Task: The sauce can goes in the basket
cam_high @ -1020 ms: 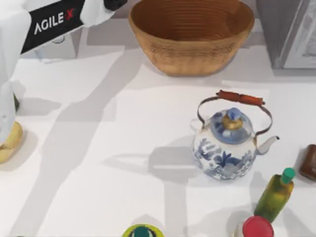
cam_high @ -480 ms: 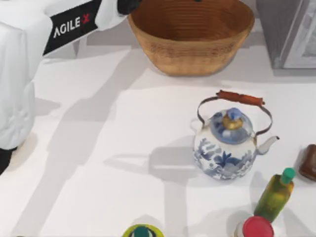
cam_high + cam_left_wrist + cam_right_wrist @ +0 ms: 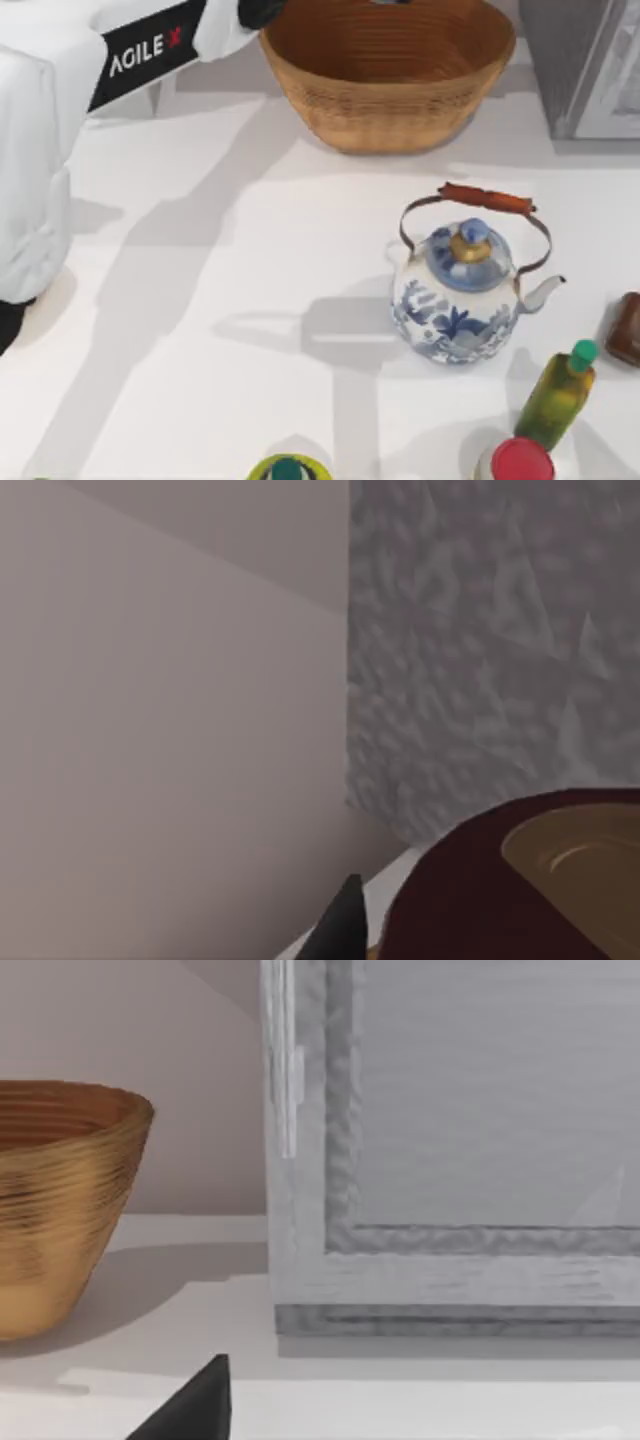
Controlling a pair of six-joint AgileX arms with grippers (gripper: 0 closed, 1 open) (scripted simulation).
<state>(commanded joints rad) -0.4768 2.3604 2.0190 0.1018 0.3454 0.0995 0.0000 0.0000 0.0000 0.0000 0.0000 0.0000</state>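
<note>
Our left arm (image 3: 140,50) lies across the top view's upper left corner. Its dark end sits at the left rim of the basket (image 3: 388,75), right at the top edge of the view. In the left wrist view the left tool (image 3: 348,932) shows as one black fingertip pressed against the side of the sauce can (image 3: 470,910). The can is very close to that camera, with its dark maroon top and a tan inset turned toward the lens. We take the tool to be closed on the can. Its second finger is out of sight, so we cannot tell how wide the gap is. Behind the can are a plain wall and the grey cabinet (image 3: 500,650).

The wicker basket stands at the far middle of the table (image 3: 200,300), and we see its ribbed inside and the outside of its near wall. The cabinet is just to its right. Nearer on the right side stands a blue-and-white teapot (image 3: 458,300), upright, with its handle raised. Toward the right edge, are a green bottle (image 3: 556,397), a red-capped container (image 3: 521,461) and a brown block (image 3: 627,328). A yellow-green container (image 3: 288,468) sits at the near edge.

The right wrist view shows a dark part of the right tool (image 3: 192,1412), low above the table and facing the basket and the cabinet. We cannot tell its state.
</note>
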